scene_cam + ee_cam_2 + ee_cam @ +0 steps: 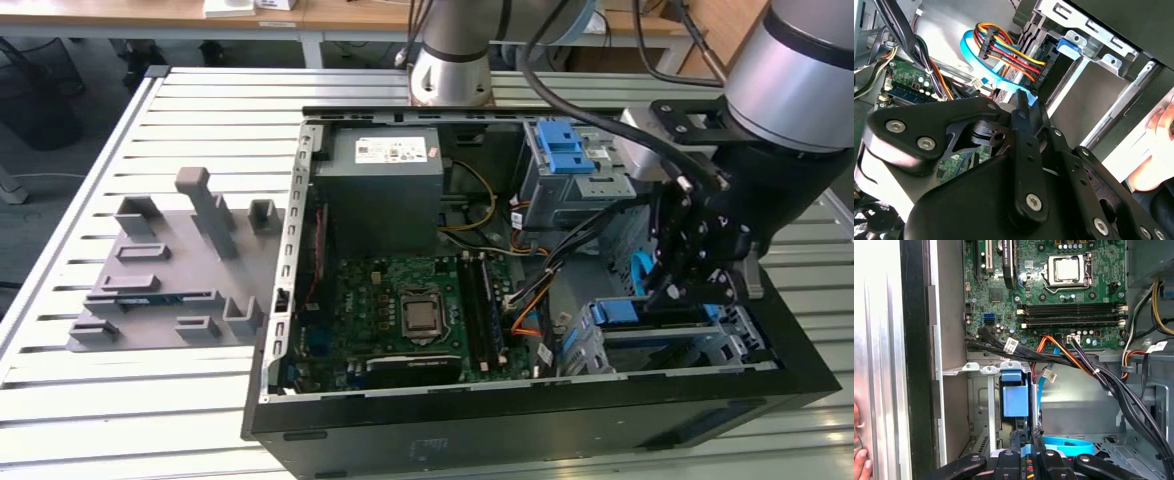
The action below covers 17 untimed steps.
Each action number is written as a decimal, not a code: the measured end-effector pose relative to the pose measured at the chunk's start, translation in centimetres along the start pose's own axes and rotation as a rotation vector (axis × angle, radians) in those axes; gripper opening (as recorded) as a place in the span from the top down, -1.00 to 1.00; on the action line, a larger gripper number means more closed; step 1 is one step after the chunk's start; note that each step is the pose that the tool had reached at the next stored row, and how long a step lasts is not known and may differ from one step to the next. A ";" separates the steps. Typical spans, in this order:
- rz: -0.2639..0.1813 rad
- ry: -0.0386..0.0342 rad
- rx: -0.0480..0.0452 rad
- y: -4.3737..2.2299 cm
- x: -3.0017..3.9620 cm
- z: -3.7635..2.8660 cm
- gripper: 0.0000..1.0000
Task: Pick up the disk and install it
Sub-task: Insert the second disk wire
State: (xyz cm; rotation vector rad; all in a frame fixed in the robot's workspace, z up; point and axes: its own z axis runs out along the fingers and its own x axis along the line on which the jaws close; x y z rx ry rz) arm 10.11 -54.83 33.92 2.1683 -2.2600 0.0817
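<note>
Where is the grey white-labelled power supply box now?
The grey power supply box sits at the exterior view's upper left inside the black computer case, above the green motherboard.

Open computer case (287, 300), green motherboard (400, 310), grey fixture (167, 265) beside.

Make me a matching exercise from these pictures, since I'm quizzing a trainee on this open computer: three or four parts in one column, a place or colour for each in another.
Parts:
1. motherboard
2. power supply box
3. grey plastic holder
4. gripper

Places or colours:
A. outside the case, on the slatted table at the exterior view's left
B. green, on the floor of the case
C. grey with a white label, at the far end of the case
D. black, low over the drive bay at the exterior view's right

Pairs: 1-B, 2-C, 3-A, 4-D
</note>
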 end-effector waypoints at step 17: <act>0.000 0.0001 -0.0002 -0.03 0.03 -0.64 0.79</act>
